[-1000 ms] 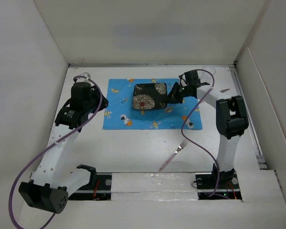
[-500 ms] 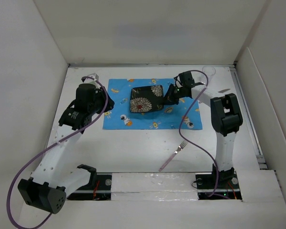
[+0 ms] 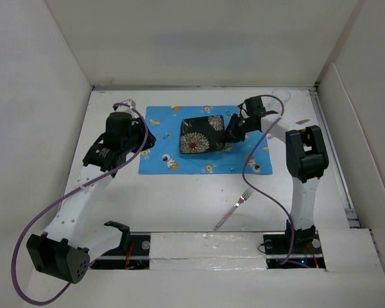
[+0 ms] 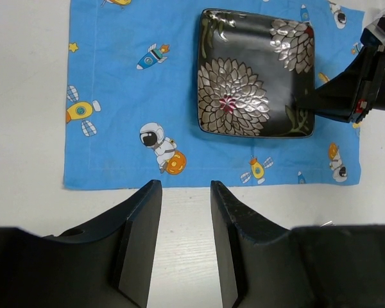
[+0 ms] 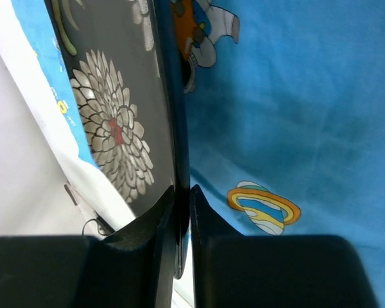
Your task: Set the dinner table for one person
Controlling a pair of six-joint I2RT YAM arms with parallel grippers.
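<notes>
My right gripper [image 3: 228, 133] pinches the right rim of the black flowered plate [image 3: 202, 135], fingers pressed on either side of the edge. Compared with a second ago the plate lies a touch nearer to me, on the blue placemat [image 3: 159, 146]. My left gripper [image 4: 185, 190] has swung in from the left and hovers over the placemat's near left edge, fingers spread, holding nothing. The dinner table [image 3: 179, 199] lies white under it all, with the fork [image 3: 239, 204] where it was, near my right arm.
</notes>
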